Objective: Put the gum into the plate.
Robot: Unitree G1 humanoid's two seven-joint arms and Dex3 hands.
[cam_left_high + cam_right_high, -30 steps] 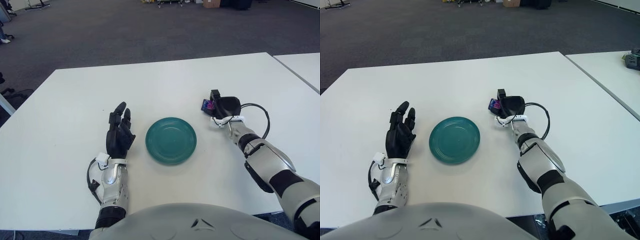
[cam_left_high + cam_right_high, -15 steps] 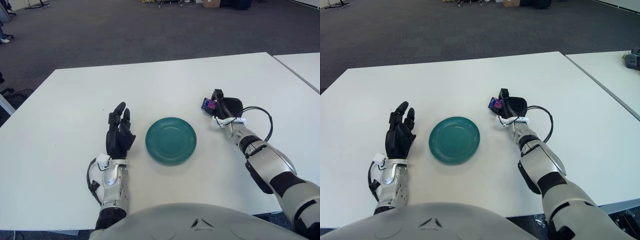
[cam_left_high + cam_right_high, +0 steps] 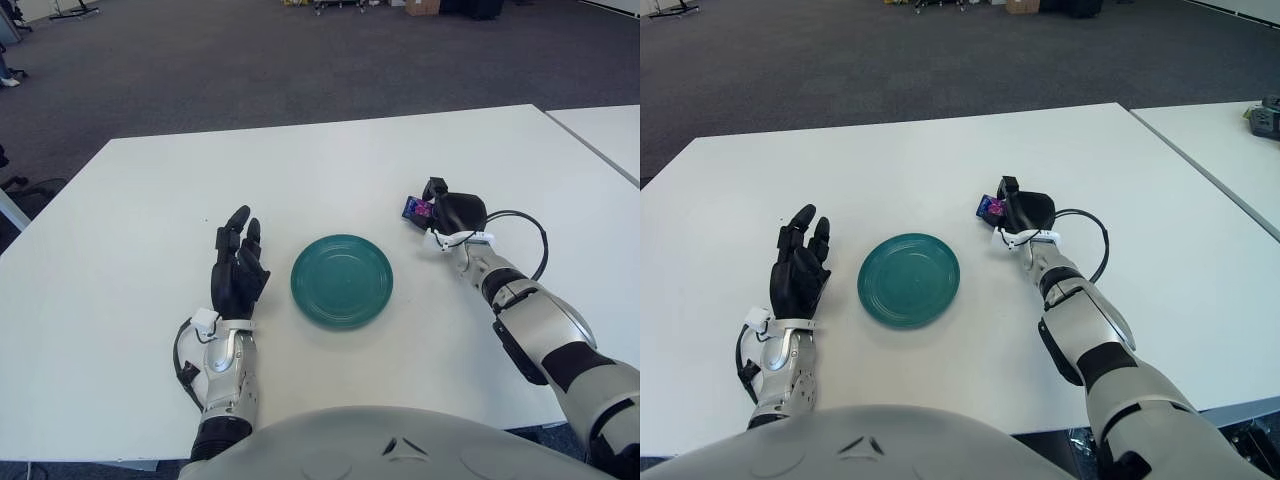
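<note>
**Right hand closed on the gum, right of the plate**

A white table [image 3: 130, 330] carries a round teal plate [image 3: 342, 280] near its front middle; the plate holds nothing. The right hand [image 3: 452, 212] shows to the right of the plate and a little farther back, well apart from its rim. Its dark fingers [image 3: 434, 190] are curled around the gum [image 3: 414, 209], a small blue-and-purple pack that sticks out on the hand's left side, toward the plate. Whether the pack touches the tabletop cannot be told. A black cable [image 3: 528, 240] loops beside the right wrist. The left hand [image 3: 238, 268] shows to the left of the plate, near its rim but apart from it, palm down, fingers straight and loosely spread, holding nothing. A second white table [image 3: 610, 130] stands at the far right, and grey carpet [image 3: 250, 60] lies beyond.
</note>
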